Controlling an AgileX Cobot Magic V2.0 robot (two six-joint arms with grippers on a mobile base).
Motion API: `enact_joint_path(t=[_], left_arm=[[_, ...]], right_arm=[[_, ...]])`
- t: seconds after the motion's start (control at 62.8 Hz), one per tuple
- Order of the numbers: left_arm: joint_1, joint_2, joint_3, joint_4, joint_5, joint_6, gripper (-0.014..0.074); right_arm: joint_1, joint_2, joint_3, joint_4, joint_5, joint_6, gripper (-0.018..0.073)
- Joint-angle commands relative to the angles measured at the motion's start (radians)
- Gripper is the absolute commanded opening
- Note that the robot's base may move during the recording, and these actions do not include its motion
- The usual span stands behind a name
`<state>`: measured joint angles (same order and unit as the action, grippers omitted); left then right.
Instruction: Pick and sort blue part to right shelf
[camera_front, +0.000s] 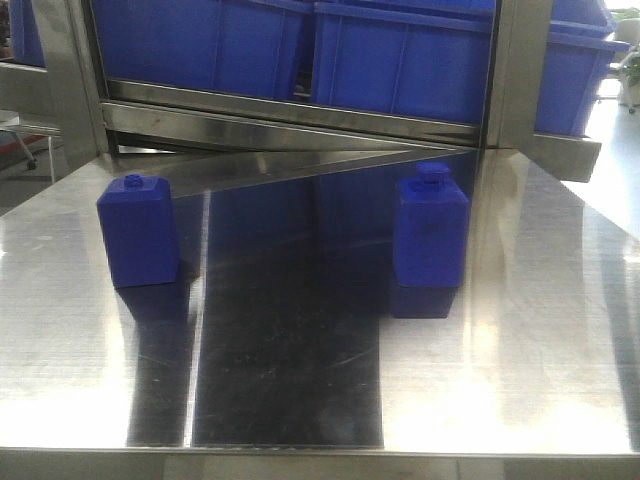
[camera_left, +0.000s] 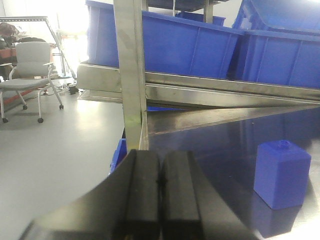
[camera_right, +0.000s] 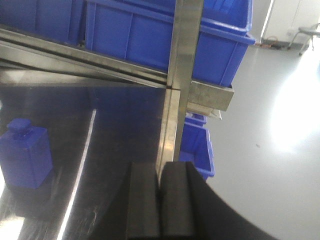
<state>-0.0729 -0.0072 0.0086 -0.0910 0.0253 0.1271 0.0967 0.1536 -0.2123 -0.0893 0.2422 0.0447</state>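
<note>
With my right claw (camera_right: 160, 200) and left claw (camera_left: 160, 197) both pressed together and empty, I should spread the right one wide to straddle the upright blue part (camera_front: 432, 238), standing on the right of the steel table (camera_front: 560, 340).

On the one steel table (camera_front: 520, 380) stand one tall blue bottle (camera_front: 432, 240) and one squat blue block (camera_front: 138, 232). Behind, at least three blue bins (camera_front: 400, 60); one chair (camera_left: 30, 65).

The blue part (camera_front: 432, 240) and the shorter block (camera_front: 138, 232) were the same deep blue, as were the bins (camera_front: 400, 60) in the silver steel right shelf (camera_front: 300, 118). The table (camera_front: 80, 380) was brushed silver with dark reflections. The left gripper (camera_left: 160, 181) and right gripper (camera_right: 160, 192) had black fingers (camera_left: 142, 200).
</note>
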Motion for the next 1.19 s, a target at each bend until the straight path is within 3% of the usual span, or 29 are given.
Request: enact_joint_path(t=[0.0, 0.271, 0.637, 0.717, 0.844, 0.956, 1.179], left_arm=[[-0.008, -0.023, 0.022, 0.001, -0.086, -0.007, 0.0134], [-0.008, -0.023, 0.022, 0.001, -0.086, -0.007, 0.0134], [-0.008, -0.023, 0.022, 0.001, -0.086, -0.007, 0.0134], [-0.008, -0.021, 0.022, 0.001, -0.086, -0.007, 0.0134], [-0.008, -0.021, 0.022, 0.001, -0.086, -0.007, 0.0134], [-0.008, -0.021, 0.022, 0.001, -0.086, -0.007, 0.0134], [-0.008, -0.021, 0.022, 0.001, -0.086, -0.007, 0.0134]], right_arm=[[-0.005, 0.095, -0.082, -0.013, -0.076, -0.005, 0.0057], [-0.004, 0.415, -0.167, 0.015, -0.160, -0.004, 0.0057], [0.073, 0.790, -0.356, 0.025, -0.051, 0.016, 0.0071], [0.111, 0.862, -0.415, 0.025, 0.002, 0.018, 0.0153], [0.157, 0.959, -0.492, 0.031, 0.094, 0.056, 0.0410], [0.171, 1.039, -0.581, 0.042, 0.191, 0.159, 0.0631], [0.209, 1.180, -0.825, 0.108, 0.567, 0.245, 0.0622]])
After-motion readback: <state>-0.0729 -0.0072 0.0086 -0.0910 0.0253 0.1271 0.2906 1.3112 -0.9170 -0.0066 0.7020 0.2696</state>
